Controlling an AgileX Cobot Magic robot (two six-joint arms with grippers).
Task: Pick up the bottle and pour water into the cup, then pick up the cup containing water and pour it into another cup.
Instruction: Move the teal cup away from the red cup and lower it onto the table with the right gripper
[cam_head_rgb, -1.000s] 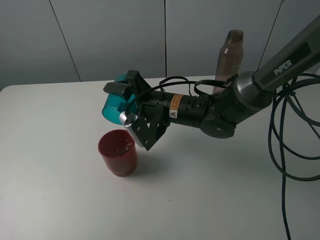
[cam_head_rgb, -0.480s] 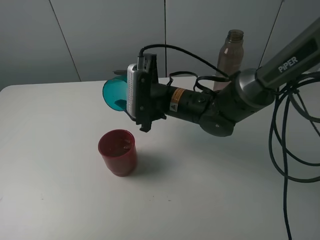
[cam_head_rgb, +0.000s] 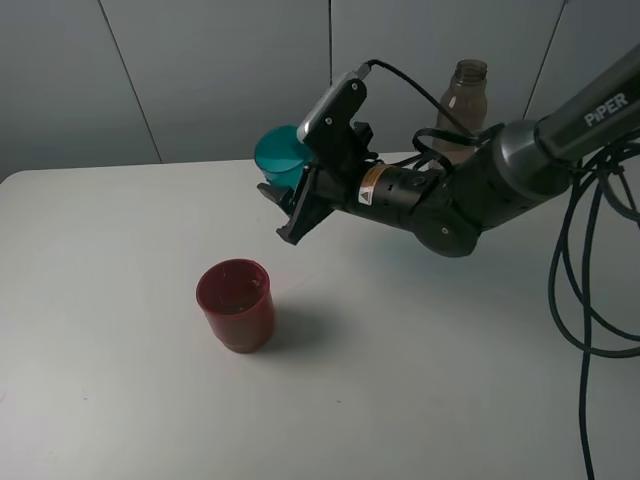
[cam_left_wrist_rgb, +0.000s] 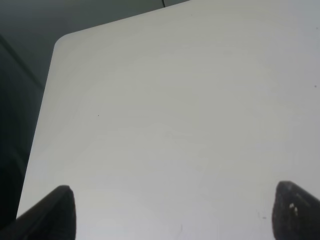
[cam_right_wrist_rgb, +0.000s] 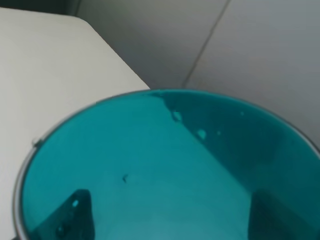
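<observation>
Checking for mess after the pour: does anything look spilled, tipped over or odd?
Nothing stands out. The red cup and the bottle stand upright on the table, with no puddle visible. The right end effector holds the teal cup aloft; only droplets cling inside it.

We see another cup (cam_head_rgb: 236, 303) standing on the surface (cam_head_rgb: 120, 380). The cup (cam_head_rgb: 281, 157) sits in the right claw (cam_head_rgb: 290, 200), raised at its one o'clock. The bottle (cam_head_rgb: 460, 110) stands at two o'clock, behind the arm.
</observation>
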